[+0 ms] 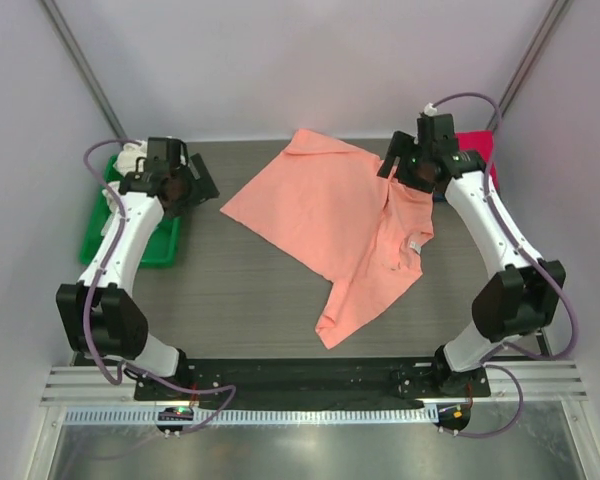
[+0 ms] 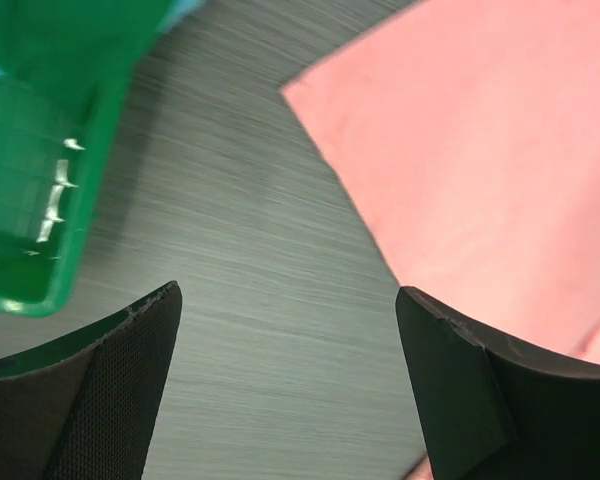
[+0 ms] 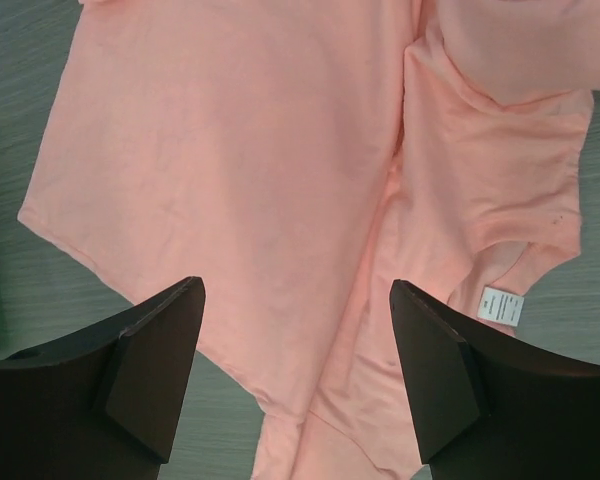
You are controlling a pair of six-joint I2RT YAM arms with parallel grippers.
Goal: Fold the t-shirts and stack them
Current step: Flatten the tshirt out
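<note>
Seen from above, a green tray (image 1: 145,245) sits at the 9 o'clock edge of the dark, wood-grained surface (image 1: 240,290), partly under the left arm; the left gripper (image 1: 195,186) hangs at about 10 o'clock, between the tray and the shirt, its fingers spread wide and holding nothing; the left wrist view shows that gripper (image 2: 288,292) over bare surface, with the tray's corner (image 2: 40,270) off to one side and the shirt's edge on the other, touching neither.

The salmon-pink t-shirt (image 1: 330,215) lies across the middle of the surface, apart from the tray; its broad flat panel runs out to a corner toward 9 o'clock, a narrow end trails down toward 6 o'clock, and its right side is doubled over itself in a loose fold; a small white label (image 1: 416,247) shows on that folded part, toward 3 o'clock.

The right gripper (image 1: 398,166) is poised at about 1 o'clock over the shirt's far right edge; from the right wrist view the gripper (image 3: 295,287) stands wide apart with the pink cloth (image 3: 240,150) below it, nothing between the fingers, and the label (image 3: 502,306) beside the right finger.

A magenta-red t-shirt (image 1: 474,143) peeks out at 2 o'clock, mostly hidden behind the right arm.
</note>
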